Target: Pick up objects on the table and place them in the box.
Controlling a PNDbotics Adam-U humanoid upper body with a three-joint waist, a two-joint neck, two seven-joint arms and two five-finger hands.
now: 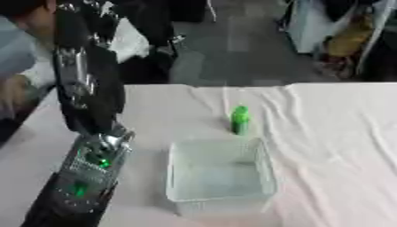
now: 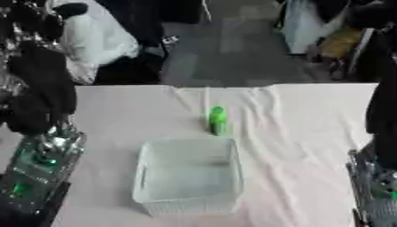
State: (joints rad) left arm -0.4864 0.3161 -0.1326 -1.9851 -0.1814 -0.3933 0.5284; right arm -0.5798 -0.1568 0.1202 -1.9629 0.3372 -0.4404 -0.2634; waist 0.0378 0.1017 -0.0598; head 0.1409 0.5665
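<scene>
A small green bottle [image 1: 240, 119] stands upright on the white tablecloth, just beyond the far rim of a white plastic box [image 1: 173, 177]. Nothing shows inside the box. My left hand [image 1: 91, 99] is raised at the left side of the table, a dark blurred mass above its forearm with green lights, well to the left of the bottle and box. My right hand [image 2: 383, 108] shows only as a dark shape at the right edge of the right eye view, far from the bottle. Neither hand touches anything that I can see.
The white cloth [image 1: 333, 133] lies wrinkled over the table, with open surface right of the box. Beyond the far table edge are a dark floor, bags and a person at the upper left.
</scene>
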